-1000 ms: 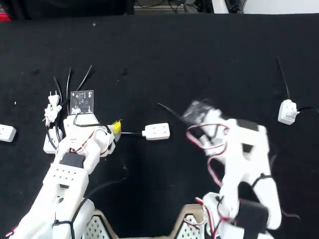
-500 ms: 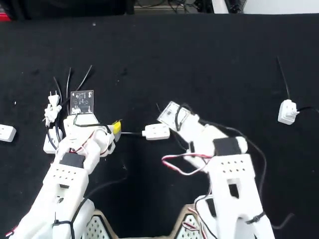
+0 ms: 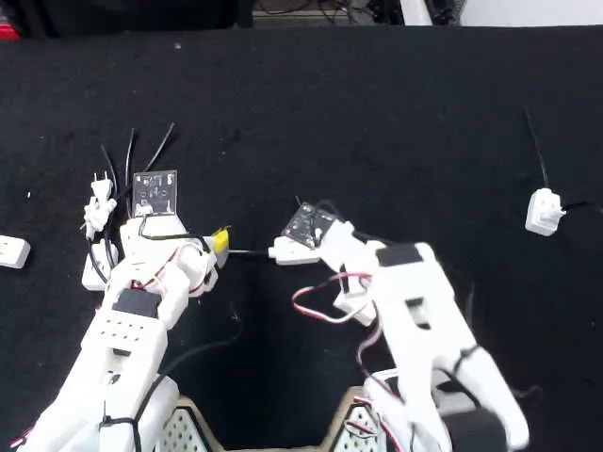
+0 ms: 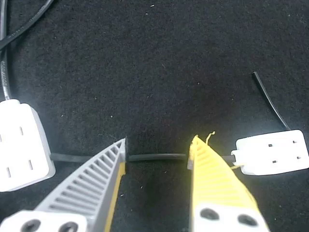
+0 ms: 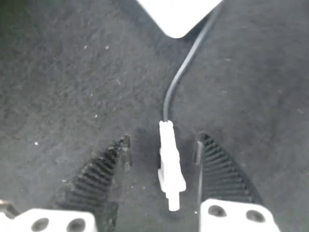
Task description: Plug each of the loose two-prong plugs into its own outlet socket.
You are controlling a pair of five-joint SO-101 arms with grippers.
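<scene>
**Right gripper brought over plug**

The right gripper (image 5: 163, 140) was about half open, jaws flanking a white plug (image 5: 169, 166) on the table (image 3: 396, 113) without gripping it. Within the last second the right arm (image 3: 415, 301) had swung leftward to this spot beside the central outlet socket (image 3: 292, 250). The left gripper (image 4: 158, 145), also open, had stayed astride the black cord (image 4: 157, 157), holding nothing. The plug looked ready for pickup.

The high view looks down over the whole black desk (image 3: 396, 104), with the robot's side at 6 o'clock. The left wrist view hangs close over the desk, facing down past the left pincer (image 4: 159, 145). Its white socket block (image 4: 270, 153) is the one at the high view's centre. The right wrist view sits closer still, facing down between the fingers of the right pincer (image 5: 163, 140).
</scene>
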